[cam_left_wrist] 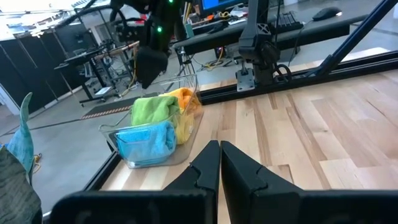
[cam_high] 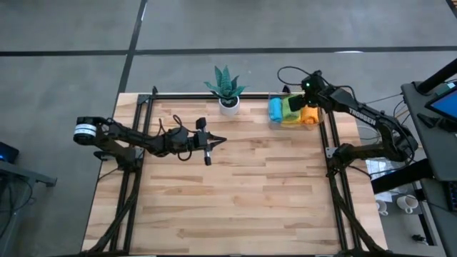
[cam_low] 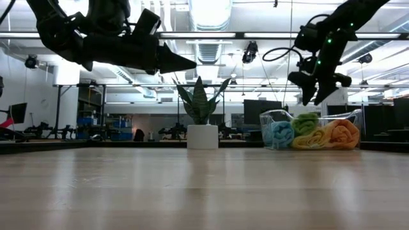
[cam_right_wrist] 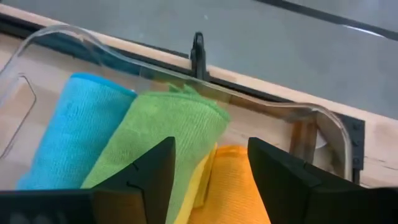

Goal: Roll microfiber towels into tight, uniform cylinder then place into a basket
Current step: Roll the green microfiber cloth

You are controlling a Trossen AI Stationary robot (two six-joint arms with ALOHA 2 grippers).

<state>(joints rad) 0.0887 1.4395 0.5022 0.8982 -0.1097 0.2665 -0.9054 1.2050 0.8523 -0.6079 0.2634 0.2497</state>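
Note:
The clear plastic basket (cam_high: 272,118) stands at the table's far right and holds rolled towels: light blue (cam_high: 275,108), green (cam_high: 290,107), yellow (cam_high: 293,120) and orange (cam_high: 310,115). They also show in the right wrist view: blue (cam_right_wrist: 74,137), green (cam_right_wrist: 168,127), yellow (cam_right_wrist: 200,180), orange (cam_right_wrist: 233,186). My right gripper (cam_right_wrist: 210,155) is open and empty just above the green and orange rolls; in the high view it (cam_high: 301,102) hovers over the basket. My left gripper (cam_high: 220,140) is shut and empty above the table's middle.
A green spiky plant in a white pot (cam_high: 228,102) stands at the far edge, left of the basket. A black frame rail (cam_high: 214,96) runs along the far edge and down both sides. Bare wooden tabletop (cam_high: 243,193) lies in the middle and near part.

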